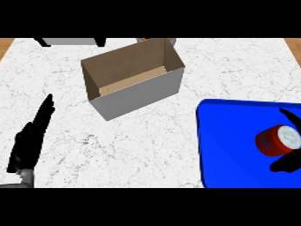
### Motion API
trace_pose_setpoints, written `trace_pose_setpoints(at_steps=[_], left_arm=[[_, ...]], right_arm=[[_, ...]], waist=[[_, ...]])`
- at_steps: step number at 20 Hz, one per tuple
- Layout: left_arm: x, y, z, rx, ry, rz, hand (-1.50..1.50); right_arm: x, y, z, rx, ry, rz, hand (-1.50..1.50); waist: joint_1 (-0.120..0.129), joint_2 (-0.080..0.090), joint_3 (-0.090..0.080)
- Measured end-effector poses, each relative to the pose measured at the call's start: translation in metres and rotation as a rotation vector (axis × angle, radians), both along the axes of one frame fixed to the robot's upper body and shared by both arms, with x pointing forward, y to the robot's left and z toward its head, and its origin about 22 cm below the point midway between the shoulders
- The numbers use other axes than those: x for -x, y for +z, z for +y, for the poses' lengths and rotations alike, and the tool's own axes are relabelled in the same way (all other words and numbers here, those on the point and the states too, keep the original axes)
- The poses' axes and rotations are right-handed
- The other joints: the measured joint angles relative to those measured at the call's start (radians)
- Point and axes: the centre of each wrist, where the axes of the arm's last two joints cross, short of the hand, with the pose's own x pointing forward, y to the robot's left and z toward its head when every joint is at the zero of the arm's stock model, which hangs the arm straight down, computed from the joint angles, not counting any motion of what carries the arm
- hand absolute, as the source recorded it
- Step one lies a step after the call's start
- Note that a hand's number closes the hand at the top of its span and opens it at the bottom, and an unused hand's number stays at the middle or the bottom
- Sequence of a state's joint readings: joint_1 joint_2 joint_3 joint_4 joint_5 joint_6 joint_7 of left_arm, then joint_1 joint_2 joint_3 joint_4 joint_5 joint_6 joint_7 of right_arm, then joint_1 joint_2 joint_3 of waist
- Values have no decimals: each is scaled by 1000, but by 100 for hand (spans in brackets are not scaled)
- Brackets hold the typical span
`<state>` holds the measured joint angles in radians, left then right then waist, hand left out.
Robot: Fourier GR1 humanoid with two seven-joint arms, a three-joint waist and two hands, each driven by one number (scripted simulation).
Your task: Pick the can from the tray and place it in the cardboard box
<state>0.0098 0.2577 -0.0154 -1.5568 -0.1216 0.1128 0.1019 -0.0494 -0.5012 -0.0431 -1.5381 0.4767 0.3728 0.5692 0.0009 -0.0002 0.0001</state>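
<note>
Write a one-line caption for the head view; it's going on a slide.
Right hand reaching for the can at the tray; open box stands beyond, left hand open.

We count one cardboard box (136,95), one blue tray (231,145), one red can (278,140) and one white counter (146,145). We count two black hands: a left hand (30,139) and a right hand (295,161). At the far edge we count two grey objects (71,41), partly cut off.
</note>
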Motion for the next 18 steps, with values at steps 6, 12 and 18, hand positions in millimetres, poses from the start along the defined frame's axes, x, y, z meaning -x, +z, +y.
trace_pose_setpoints(at_steps=[6,12,18], left_arm=[[1,3,-2,1,1,-3,0],[3,-1,-3,3,3,1,0],[-11,7,-9,2,-45,-17,0]], right_arm=[[-5,-11,9,-7,2,25,150],[1,-19,7,62,19,-54,150],[-29,-2,26,162,211,-177,150]], waist=[[1,-1,-2],[0,-4,-6],[50,11,0]])
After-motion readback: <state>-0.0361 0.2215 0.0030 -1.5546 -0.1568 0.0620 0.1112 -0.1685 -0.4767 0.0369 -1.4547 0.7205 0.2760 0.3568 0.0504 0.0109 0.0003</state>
